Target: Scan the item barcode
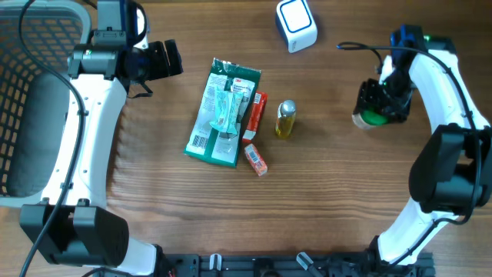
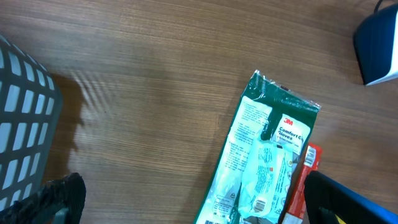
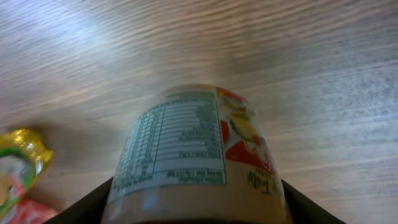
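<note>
Over the table, from above: the right gripper (image 1: 377, 100) sits well clear of the loose goods, jaws pressed onto a green-capped bottle (image 1: 373, 117). Whether the bottle rests on the wood or hangs just over it, I can't tell. The barcode scanner (image 1: 296, 25), white with a blue face, lies ahead of that gripper and off to its inner side, well apart. Across the table the left gripper (image 1: 165, 60) hangs spread wide, holding nothing, with a grey mesh basket (image 1: 31, 92) behind it.

On to the left wrist. Both fingers frame wood and part of a packet. The green 3M packet (image 2: 267, 162) lies ahead toward the right-hand finger, with a red box (image 2: 309, 163) tight against its right-hand edge.

Now the right wrist. The bottle fills the gap between the fingers (image 3: 93, 202), its nutrition panel and fruit picture facing the camera. I can't make out a barcode on this face. A small gold item shows beyond, off to one side.

My read is that this is a stiff, round, glossy item of modest weight. It's likely to twist or slip in a two-finger pinch. It's best held across the body with the label left uncovered, then turned until the code faces the scanner.
</note>
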`<move>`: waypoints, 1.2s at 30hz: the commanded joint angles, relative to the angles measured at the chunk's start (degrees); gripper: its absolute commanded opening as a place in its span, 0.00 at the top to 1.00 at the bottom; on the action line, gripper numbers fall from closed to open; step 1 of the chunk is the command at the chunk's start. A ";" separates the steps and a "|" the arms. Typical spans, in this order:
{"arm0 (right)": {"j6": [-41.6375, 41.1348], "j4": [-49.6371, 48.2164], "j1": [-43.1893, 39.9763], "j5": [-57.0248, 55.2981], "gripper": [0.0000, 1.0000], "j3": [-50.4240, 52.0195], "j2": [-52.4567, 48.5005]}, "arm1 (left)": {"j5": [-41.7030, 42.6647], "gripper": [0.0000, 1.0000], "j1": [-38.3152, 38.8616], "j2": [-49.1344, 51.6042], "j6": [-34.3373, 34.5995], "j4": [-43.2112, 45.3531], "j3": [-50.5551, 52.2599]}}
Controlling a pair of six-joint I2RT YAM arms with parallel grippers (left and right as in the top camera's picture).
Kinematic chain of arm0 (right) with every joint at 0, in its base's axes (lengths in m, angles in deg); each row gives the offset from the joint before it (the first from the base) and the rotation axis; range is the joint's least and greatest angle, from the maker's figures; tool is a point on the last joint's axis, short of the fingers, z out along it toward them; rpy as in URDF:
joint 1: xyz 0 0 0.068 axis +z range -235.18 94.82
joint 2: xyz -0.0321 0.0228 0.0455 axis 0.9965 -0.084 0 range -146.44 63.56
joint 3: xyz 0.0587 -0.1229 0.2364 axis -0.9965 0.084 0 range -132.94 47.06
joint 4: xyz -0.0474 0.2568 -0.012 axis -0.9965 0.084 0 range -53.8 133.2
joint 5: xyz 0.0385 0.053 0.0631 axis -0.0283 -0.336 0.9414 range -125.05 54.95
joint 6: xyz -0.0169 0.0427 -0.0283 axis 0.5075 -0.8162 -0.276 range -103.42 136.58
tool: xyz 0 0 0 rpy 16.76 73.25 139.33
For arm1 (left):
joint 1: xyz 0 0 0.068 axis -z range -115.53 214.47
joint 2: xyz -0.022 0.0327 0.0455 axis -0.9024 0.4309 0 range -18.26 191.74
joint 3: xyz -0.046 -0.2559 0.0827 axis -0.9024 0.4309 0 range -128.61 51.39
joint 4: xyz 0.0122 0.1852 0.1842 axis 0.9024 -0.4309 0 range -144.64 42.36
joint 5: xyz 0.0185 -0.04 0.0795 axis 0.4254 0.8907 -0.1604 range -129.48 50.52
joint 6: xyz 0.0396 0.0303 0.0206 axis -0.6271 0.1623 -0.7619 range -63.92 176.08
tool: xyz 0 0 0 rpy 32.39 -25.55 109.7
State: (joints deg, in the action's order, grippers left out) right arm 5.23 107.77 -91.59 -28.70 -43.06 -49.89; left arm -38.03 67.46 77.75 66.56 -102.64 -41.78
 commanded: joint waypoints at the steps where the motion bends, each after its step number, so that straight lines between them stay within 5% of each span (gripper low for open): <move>1: -0.83 -3.32 -2.54 -0.96 0.84 4.98 -0.46 | 0.46 0.00 -0.26 0.35 -0.66 0.09 -0.04; 6: -0.81 -7.58 -4.17 -4.11 0.73 10.21 -0.48 | 0.48 0.00 -0.26 0.35 -0.66 0.09 -0.04; 8: -0.85 -8.02 -4.17 -5.01 0.51 10.60 -0.46 | 0.48 0.00 -0.26 0.35 -0.66 0.09 -0.04; 10: -0.87 -8.22 -4.17 -5.09 0.12 10.60 -0.46 | 0.48 0.00 -0.26 0.35 -0.66 0.09 -0.04; 11: -0.87 -8.37 -4.17 -5.11 0.00 10.60 -0.48 | 0.48 0.00 -0.26 0.35 -0.66 0.09 -0.04; 23: -1.73 -0.13 -1.75 -2.89 0.00 -4.59 8.15 | 0.46 0.00 -0.26 0.35 -0.66 0.09 -0.04; 29: -5.18 0.87 8.33 1.20 0.00 -5.16 17.94 | 0.46 0.00 -0.26 0.35 -0.66 0.09 -0.04; 36: -10.93 -3.80 21.94 7.85 0.01 -3.08 18.12 | 0.46 0.00 -0.26 0.35 -0.66 0.09 -0.04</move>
State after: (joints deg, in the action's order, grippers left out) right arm -1.63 106.04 -74.02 -24.94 -47.74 -31.16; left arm -38.03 67.46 77.75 66.56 -102.69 -41.78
